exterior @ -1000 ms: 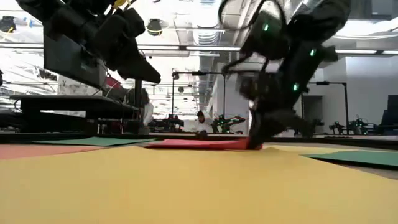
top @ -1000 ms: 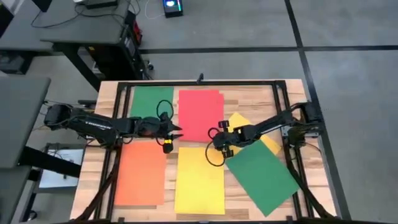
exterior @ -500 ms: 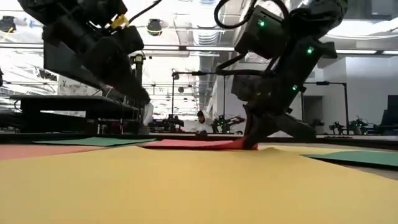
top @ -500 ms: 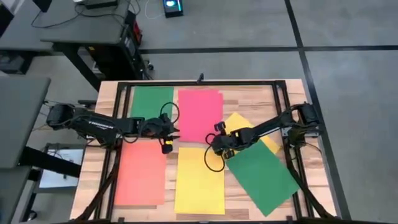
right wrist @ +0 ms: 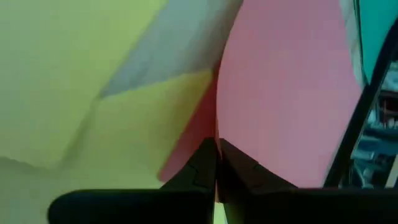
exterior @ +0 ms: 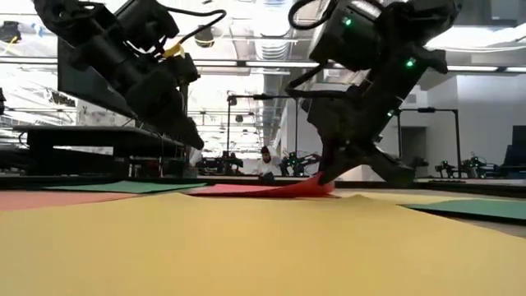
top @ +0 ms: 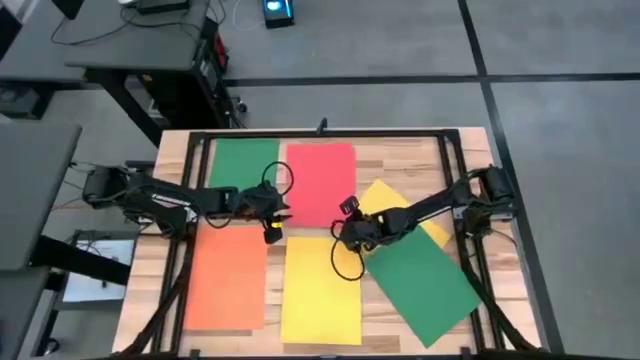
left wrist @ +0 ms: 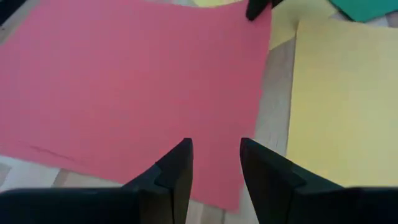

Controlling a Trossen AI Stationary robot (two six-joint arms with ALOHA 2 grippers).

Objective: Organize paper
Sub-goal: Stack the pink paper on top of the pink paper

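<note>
A pink-red sheet of paper (top: pixel 320 185) lies at the far middle of the table, between a green sheet (top: pixel 243 160) and a yellow sheet (top: pixel 395 198) that is partly under a second green sheet (top: pixel 420 285). Nearer lie an orange sheet (top: pixel 227 280) and another yellow sheet (top: pixel 322 290). My right gripper (top: pixel 346 228) is shut on the pink-red sheet. My left gripper (left wrist: pixel 214 165) hovers open above that sheet's near left part, clear of it in the low view. My right gripper pinches the pink-red sheet's near right corner (right wrist: pixel 194 144) between its two fingers, a single layer. The fingers slant down from the table's right side. That corner (exterior: pixel 316 185) is raised off the table and curls up; the rest of the sheet lies flat.
A black frame (top: pixel 320 133) runs round the table top, with rails along both sides. The sheets cover most of the wood; bare strips (top: pixel 275 245) show between them. Beyond the table stand desks and other equipment.
My right gripper has moved a little toward the table's left edge and up, raising the pink-red sheet's near right corner clear of the table while the rest stayed flat. My left gripper has come down toward that sheet.
</note>
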